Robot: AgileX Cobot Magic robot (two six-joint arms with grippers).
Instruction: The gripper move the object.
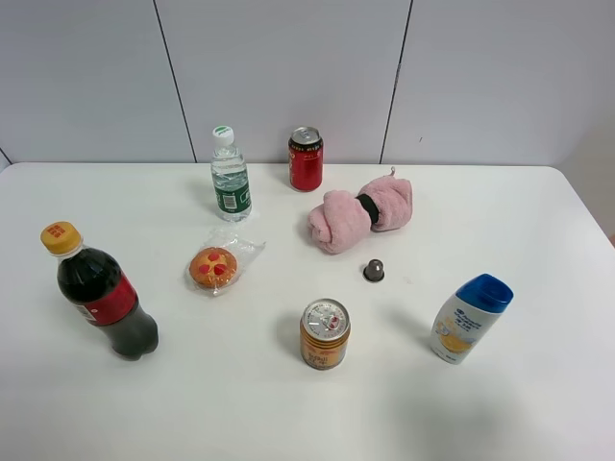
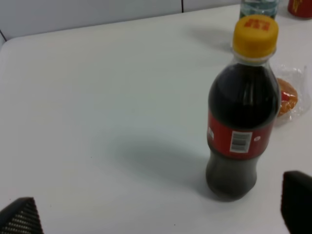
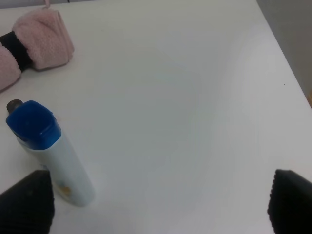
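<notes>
The water bottle (image 1: 231, 174) stood upright near the back edge of the white table (image 1: 538, 403), left of centre, clear plastic with a white cap and a dark green label whose print was too small to read. In the left wrist view only its lower part (image 2: 259, 8) showed, cut off by the frame edge behind the cola bottle.

Just to its right stood a red can (image 1: 306, 159), its lettering unreadable. In front of the water bottle lay a wrapped pastry (image 1: 214, 267) in clear film. To the right of that was a pink rolled towel (image 1: 360, 214) bound by a black band, and near it a small dark cap-like piece (image 1: 374, 271). An orange can (image 1: 325, 334) stood towards the front at centre.

The cola bottle (image 1: 99, 292) stood at the left, yellow cap bearing red characters that could not be made out, red label with a barcode panel. A white shampoo bottle (image 1: 468, 319) with a blue cap and a yellow-orange label stood at the right.

The left gripper (image 2: 161, 214) hung over the table beside the cola bottle, fingertips wide apart and holding nothing. The right gripper (image 3: 161, 207) was likewise spread wide and empty, the shampoo bottle next to one finger.
</notes>
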